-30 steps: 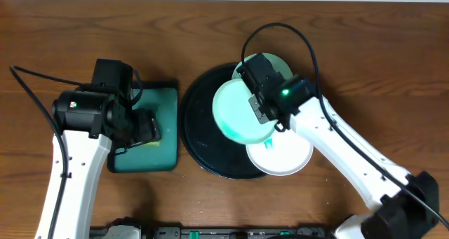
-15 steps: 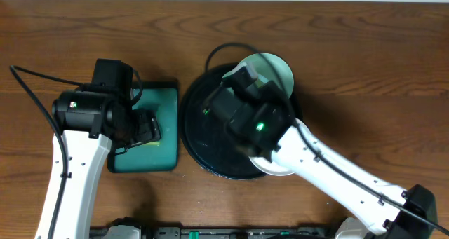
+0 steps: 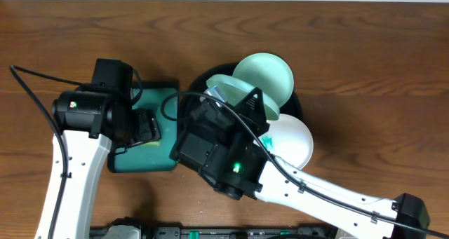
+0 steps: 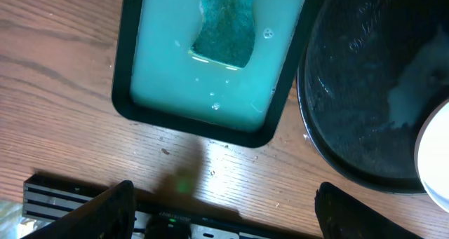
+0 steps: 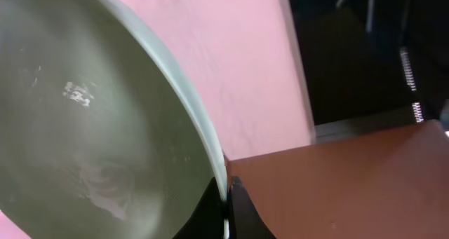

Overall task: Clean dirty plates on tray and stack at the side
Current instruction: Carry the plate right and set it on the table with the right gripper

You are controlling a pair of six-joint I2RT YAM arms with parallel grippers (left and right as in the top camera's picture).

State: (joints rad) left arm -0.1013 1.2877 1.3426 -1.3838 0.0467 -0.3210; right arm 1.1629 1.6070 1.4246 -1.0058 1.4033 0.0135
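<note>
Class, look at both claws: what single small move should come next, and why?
Probably ease the left claw forward and down onto the sponge lying in the teal tray. That claw hangs open and empty well above it, while the right claw pinches a mint plate by its rim, lifted and tilted, ready for wiping.

Overhead is bright and even, lit from above. I see only soft, short shadows beside the left arm point(image 3: 70, 162) on the table point(image 3: 365, 50). The right arm point(image 3: 224, 148) is close to the lens and looks soft. The left wrist view is sharp, with pale glare washing the wet teal tray point(image 4: 128, 57), hazy reflections in the black tray point(image 4: 351, 92) and a faint green glow on the wood. The right wrist view is dimmer. The mint plate point(image 5: 84, 113) fills its left part, blurred, with one small highlight.
</note>
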